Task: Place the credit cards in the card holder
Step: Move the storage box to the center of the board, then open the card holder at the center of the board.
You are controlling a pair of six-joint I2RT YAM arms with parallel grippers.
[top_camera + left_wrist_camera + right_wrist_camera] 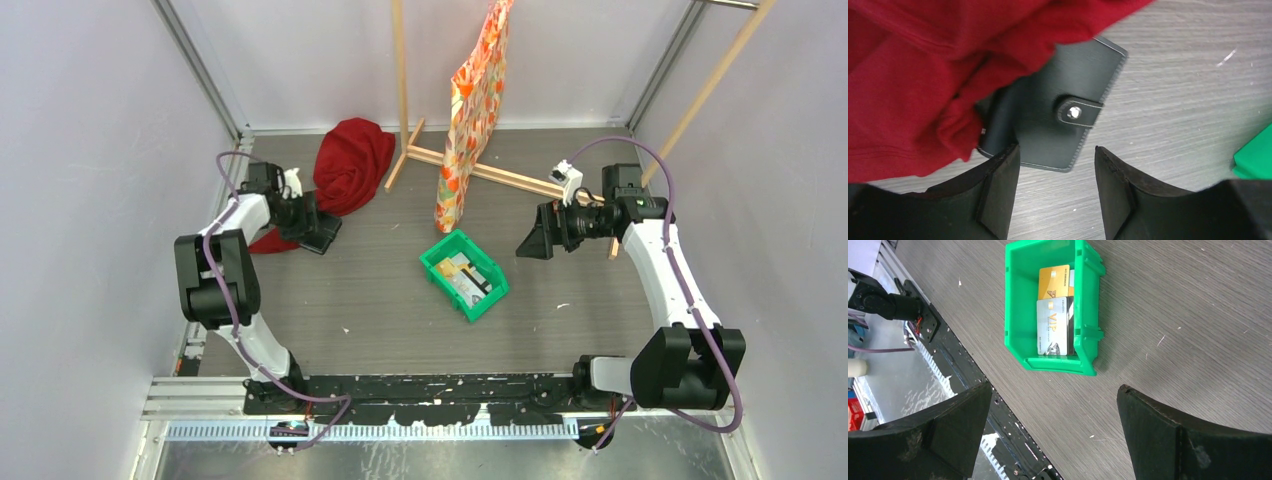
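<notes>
Nothing stowed yet. Credit cards (1053, 315), gold and silver VIP, lie in the green bin (1015, 300). Card holder (1058, 115) is snapped closed, well left of the bin, part-covered by red cloth (908, 75). Left gripper (1055, 155) is spread and empty at the holder. Right gripper (1053, 395) is wide apart and empty, right of the bin.

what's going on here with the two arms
The left end effector is open at the edge of the black card holder, which lies snapped shut and partly under a red cloth. The cards, a gold one and a silver one showing, lie in the green tray. The right end effector hangs open above the table, facing that tray. Nothing is held yet.
</notes>
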